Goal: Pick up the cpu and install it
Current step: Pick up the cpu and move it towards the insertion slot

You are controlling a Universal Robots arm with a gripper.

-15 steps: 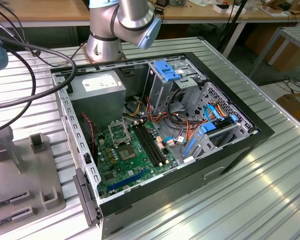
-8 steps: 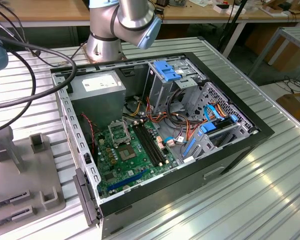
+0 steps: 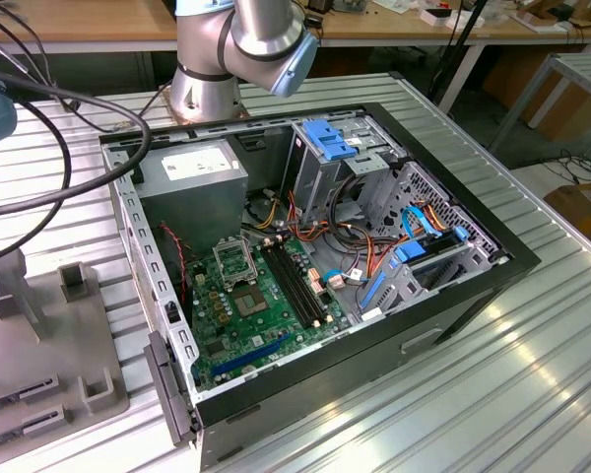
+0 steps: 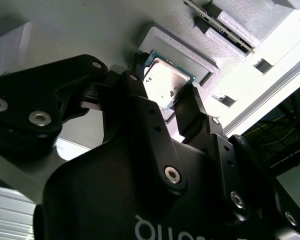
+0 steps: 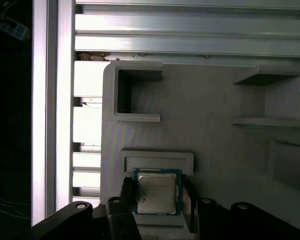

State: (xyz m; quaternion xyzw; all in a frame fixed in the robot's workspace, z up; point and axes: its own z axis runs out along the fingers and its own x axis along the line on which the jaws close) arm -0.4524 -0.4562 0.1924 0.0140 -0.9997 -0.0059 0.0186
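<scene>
— Where is the chip sitting, and what is your hand doing?

— I am holding my hand (image 4: 165,80) over the small flat square cpu with the dull grey metal top (image 5: 157,192). It is lying flat in a shallow pocket of the pale grey moulded holder plate (image 5: 205,130), not in the machine. My black fingers (image 5: 127,197) are pressing on two opposite edges of it. Judging from both wrist views, they are pinching it, with no gap showing.

— And the machine?

— In the exterior view the open black computer case (image 3: 492,266) is lying on the ribbed metal tabletop (image 3: 512,394), with the holder plate at about eight o'clock from it. The shiny metal socket frame (image 3: 234,261) is sitting at about eleven o'clock on the green motherboard (image 3: 266,315).

— How are you doing this pick well?

— I am aiming to grip only the rim, squarely and gently. I am also keeping the cpu level and aiming to draw it straight out of the pocket, so no corner catches the raised wall (image 5: 157,157).
</scene>
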